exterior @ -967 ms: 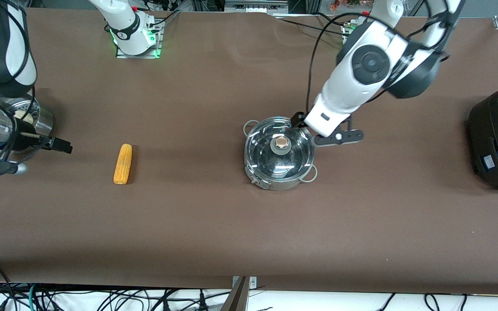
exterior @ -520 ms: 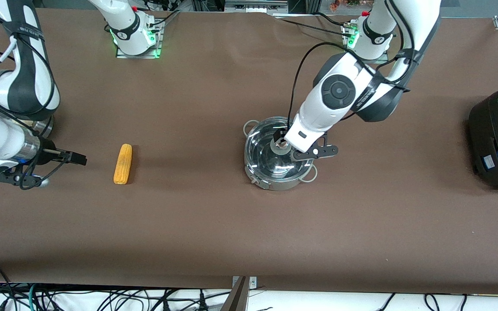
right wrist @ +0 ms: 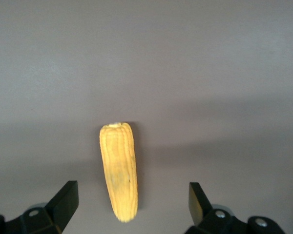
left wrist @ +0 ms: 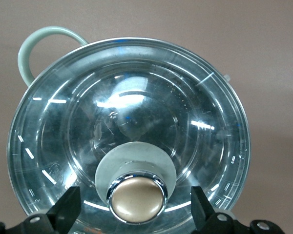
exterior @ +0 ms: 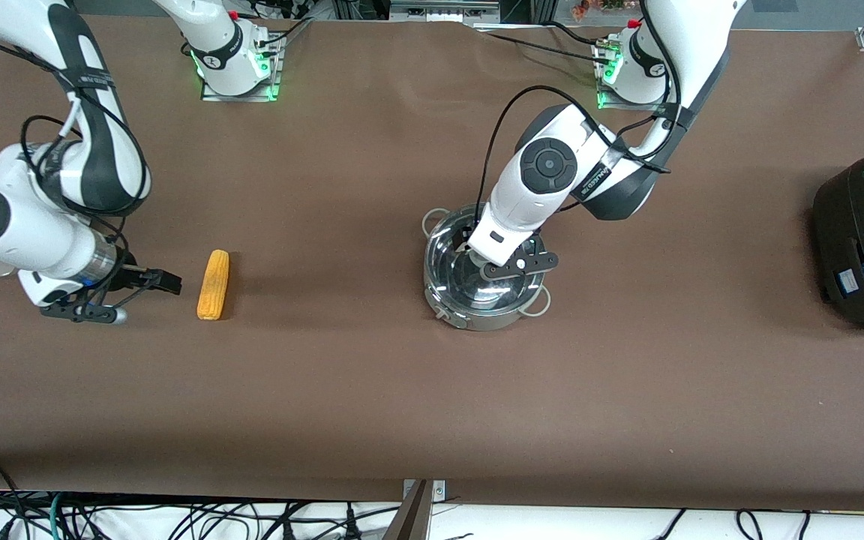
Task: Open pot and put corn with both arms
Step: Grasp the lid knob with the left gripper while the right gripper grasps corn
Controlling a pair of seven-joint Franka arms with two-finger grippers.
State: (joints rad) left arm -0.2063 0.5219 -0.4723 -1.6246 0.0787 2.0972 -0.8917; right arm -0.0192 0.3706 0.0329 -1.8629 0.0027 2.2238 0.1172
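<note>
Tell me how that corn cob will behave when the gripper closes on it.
The corn looks stiff, so it should hold shape between the open right gripper's fingers. Its round, tapered body lying flat on the table suggests it may roll if nudged off-centre.

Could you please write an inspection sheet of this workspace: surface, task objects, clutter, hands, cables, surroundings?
Surface: brown table, flat and bare around the work.
Pot: pot near mid-table, glass lid on, tan knob upright.
Corn: corn lying flat toward the right arm's end.
Clutter: black cooker at the left arm's end.
Left hand: left hand open, fingers either side of the knob, not closed.
Right hand: right hand open, high beside the corn, not touching.
Cables: black cable looping over the left arm; loose ones below the table edge.
Surroundings: metal rails and equipment past the table edge.
</note>
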